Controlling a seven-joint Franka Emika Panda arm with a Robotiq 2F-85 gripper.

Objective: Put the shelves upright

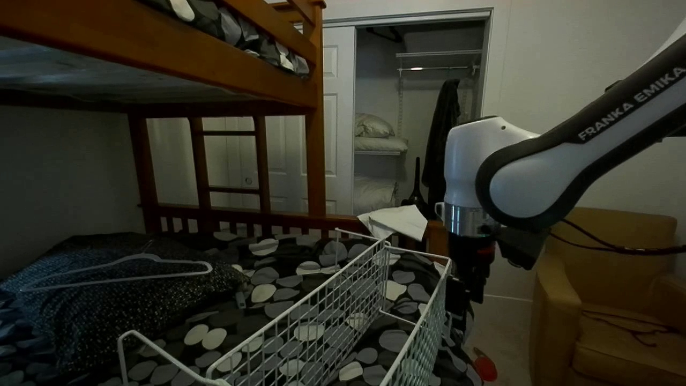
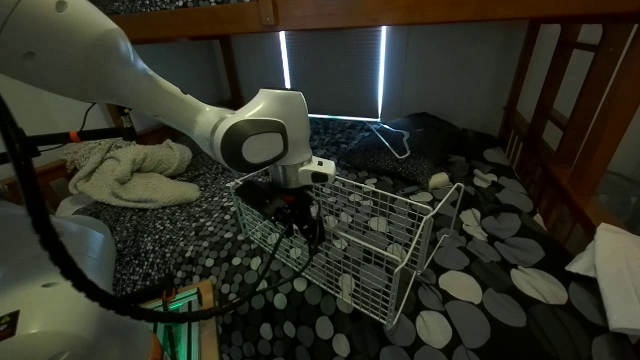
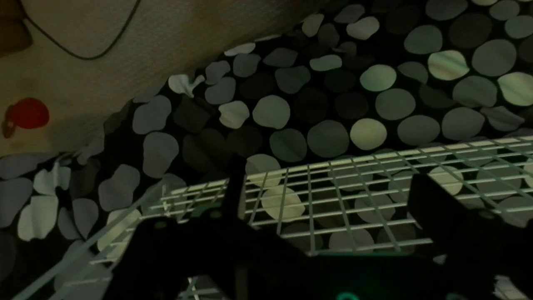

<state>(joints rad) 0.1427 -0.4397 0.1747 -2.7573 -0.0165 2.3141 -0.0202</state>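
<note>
On the bed [image 2: 470,320], the shelves [image 2: 360,244] are tipped onto their side. The pincer [image 3: 328,179] is spread just beside them; whether they are touched cannot be told. If pinched near one end, the shelves may be twisted or dragged, not righted.

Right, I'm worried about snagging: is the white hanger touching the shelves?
Apart: both exterior views show the dark pillow and spotted bedding between the white hanger and the shelves.
</note>
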